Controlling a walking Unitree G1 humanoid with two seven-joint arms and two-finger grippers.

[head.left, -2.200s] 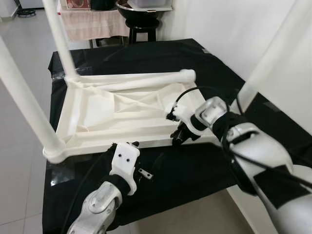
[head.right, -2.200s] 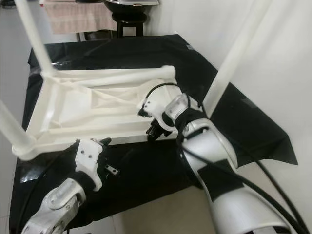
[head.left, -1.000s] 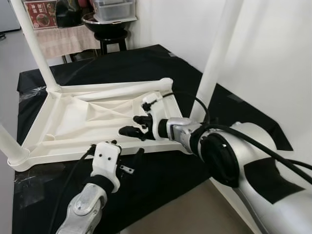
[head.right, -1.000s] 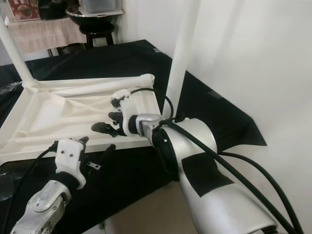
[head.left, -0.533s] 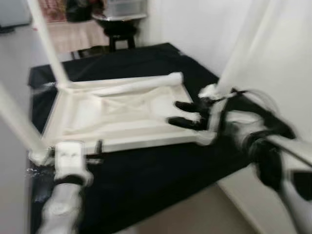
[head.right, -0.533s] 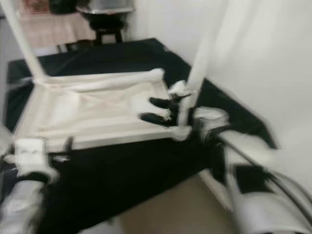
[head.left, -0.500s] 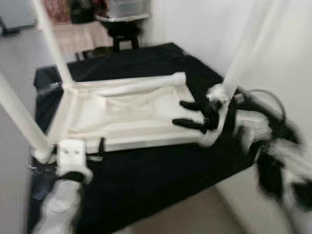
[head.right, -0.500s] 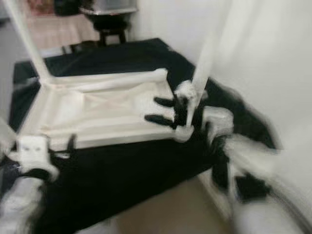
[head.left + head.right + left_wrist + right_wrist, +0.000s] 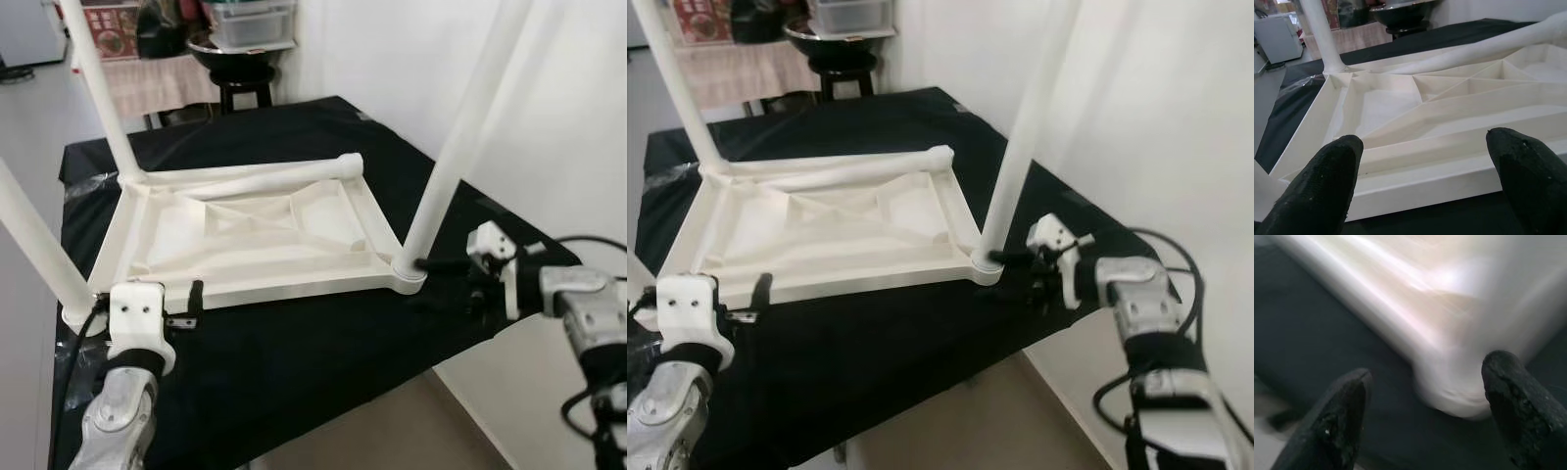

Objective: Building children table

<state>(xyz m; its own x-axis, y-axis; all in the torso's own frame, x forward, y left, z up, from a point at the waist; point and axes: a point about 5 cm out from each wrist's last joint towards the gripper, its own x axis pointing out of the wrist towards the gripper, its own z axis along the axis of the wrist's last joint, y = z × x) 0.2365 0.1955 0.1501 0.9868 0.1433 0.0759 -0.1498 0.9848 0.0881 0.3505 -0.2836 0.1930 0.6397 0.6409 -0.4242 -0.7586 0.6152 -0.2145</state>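
Seen from the head camera, a white plastic children's table lying upside down on a black cloth across the centre of the frame, ribbed underside up, probably so the legs can be pushed into the corner sockets from above. At far left, one fitted leg rising from the near corner and cut off by the frame edge; in the upper left, a second leg standing at the far corner, top also cut off. At lower left, the left gripper just beside the near rim of the table, fingers spread apart and holding nothing, seemingly placed to steady the frame; in its wrist view, both black fingertips flanking the rim without touching. Along the far edge, a fourth leg lying flat, apparently not yet fitted. Right of centre, a third leg leaning up out of the near right corner socket. At right, the right gripper near that socket, fingers apart and empty, likely lined up to grasp the base of the leg. Right wrist view heavily blurred, contact hard to judge. Upper background showing a stool with a dark bowl, partly cropped.
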